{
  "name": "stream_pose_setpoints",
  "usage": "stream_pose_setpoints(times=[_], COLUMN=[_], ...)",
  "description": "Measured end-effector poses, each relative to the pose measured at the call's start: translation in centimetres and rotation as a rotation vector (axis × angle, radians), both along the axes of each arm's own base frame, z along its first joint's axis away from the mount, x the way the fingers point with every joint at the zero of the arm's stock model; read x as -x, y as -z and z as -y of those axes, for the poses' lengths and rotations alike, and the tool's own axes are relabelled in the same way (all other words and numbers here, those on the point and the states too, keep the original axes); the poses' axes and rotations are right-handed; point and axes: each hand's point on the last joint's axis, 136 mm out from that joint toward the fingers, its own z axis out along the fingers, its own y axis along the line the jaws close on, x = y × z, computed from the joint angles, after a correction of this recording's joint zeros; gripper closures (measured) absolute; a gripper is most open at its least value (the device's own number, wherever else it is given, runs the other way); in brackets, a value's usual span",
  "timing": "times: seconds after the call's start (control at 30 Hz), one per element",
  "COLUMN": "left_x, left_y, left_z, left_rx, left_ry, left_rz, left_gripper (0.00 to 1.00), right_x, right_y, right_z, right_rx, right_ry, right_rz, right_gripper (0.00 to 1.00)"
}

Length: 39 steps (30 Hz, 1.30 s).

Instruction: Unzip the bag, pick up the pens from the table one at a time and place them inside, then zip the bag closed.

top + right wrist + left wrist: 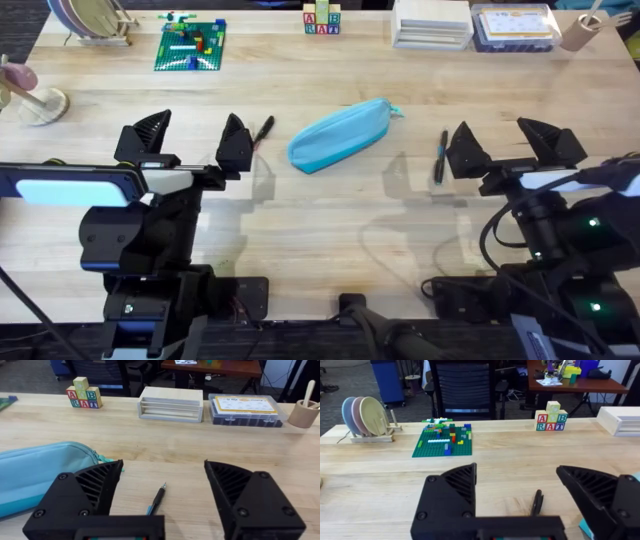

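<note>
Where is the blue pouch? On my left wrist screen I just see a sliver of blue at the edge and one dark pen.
Observer: The bag lies mid-table, between the two arms, slanted, with its teal pull tab at the far end.
Operator: Is it open?
Observer: It looks zipped shut in the overhead view, with nothing sticking out.
Operator: Is there another pen?
Observer: Yes, a second pen lies on the table to the bag's right, just left of the right gripper.
Operator: Is that gripper holding anything?
Observer: No, it is open and empty, with that pen lying between its fingers in its own wrist view.
</note>
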Motion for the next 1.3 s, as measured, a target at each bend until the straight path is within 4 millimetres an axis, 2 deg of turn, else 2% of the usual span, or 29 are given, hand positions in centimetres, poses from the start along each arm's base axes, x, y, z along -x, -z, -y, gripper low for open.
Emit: stream_pose_setpoints(times=[0.6,0.77,0.83,0.93,1.17,1.2,1.3], left_x=[0.0,0.3,0.7,1.3,1.9,1.7,1.3], left_y=[0.1,1.5,1.4,0.0,-4.8,-5.7,-6.1], left_z=[0.0,-0.1,-0.1,-0.3,-0.7,-0.7,-0.8], left_rx=[-0.001,-0.001,-0.001,-0.002,-0.004,-0.006,-0.008], left_ry=[0.000,-0.004,-0.008,-0.017,-0.038,-0.042,-0.044], left_rz=[-0.004,-0.086,-0.120,-0.138,-0.144,-0.206,-0.288], left_gripper=[0.008,0.008,0.007,0.007,0.007,0.007,0.008], right_x=[0.0,0.1,0.3,0.7,1.7,1.8,1.8], right_y=[-0.1,-0.3,-0.7,-2.0,-6.4,-7.8,-8.8], right_z=[0.0,-0.1,-0.1,-0.2,-0.2,-0.2,-0.2], right_rx=[-0.001,-0.001,-0.001,-0.001,-0.001,-0.001,-0.002], right_ry=[-0.002,-0.005,-0.008,-0.011,-0.012,-0.012,-0.012], right_rz=[0.003,-0.004,-0.010,-0.014,0.000,-0.022,-0.062], right_gripper=[0.005,0.005,0.005,0.005,0.005,0.005,0.005])
